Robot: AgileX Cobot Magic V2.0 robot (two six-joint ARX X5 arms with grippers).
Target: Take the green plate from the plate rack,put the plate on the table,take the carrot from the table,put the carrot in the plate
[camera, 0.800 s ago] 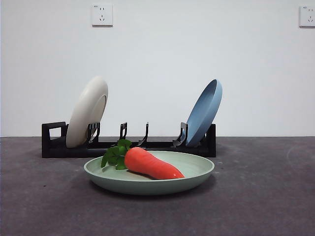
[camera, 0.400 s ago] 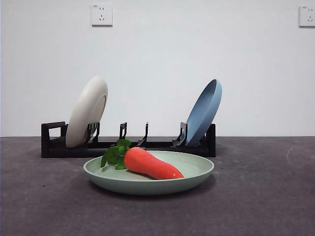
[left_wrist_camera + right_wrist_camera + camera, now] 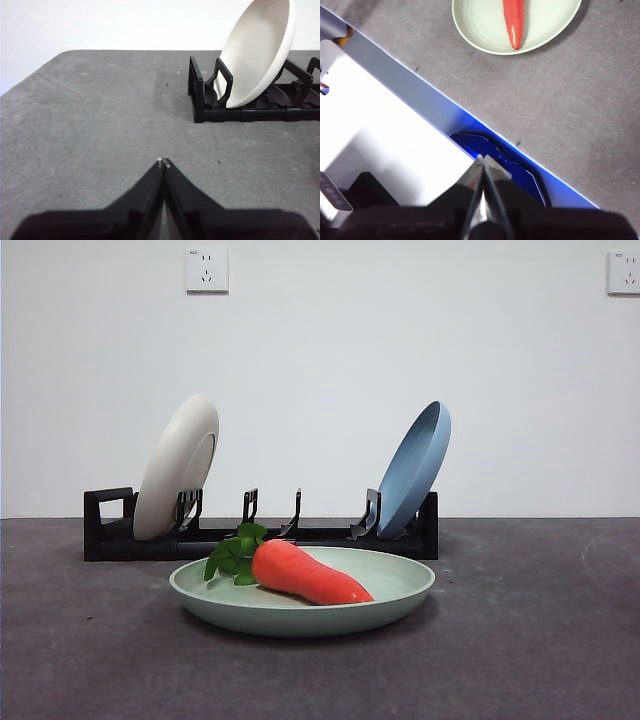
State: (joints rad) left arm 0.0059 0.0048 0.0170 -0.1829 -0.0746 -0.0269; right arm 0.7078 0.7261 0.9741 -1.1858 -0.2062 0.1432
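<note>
Lying flat on the dark grey counter point(image 3: 520, 640), the green plate point(image 3: 400, 592) sits just in front of the plate rack point(image 3: 110, 530), and the carrot point(image 3: 305, 575) rests inside it, its green leaves toward the rack's handle end and its tapered tip pointing toward the other side of the plate. The carrot lies on its side, touching the plate's inner surface, with its leaves over the back-left part of the rim in the front view. Behind, the black rack runs across the counter with a cream-white plate point(image 3: 178, 465) leaning in a slot near its blocky handle and a light blue plate point(image 3: 415, 470) leaning in a slot at the opposite end; the dividers between them hold nothing. Two wall sockets point(image 3: 207, 270) show high on the white wall. No arm appears in the front view. The left gripper point(image 3: 163, 162) hangs over bare counter well apart from the rack's handle end, its jaws pressed together at the tips with nothing between them; its camera sees the cream-white plate standing in the rack. The right gripper point(image 3: 481, 159) is drawn back past the counter's edge, over white and blue surfaces beside it, jaws likewise closed tip to tip and holding nothing; the green plate with the carrot shows far off at the edge of its view.
</note>
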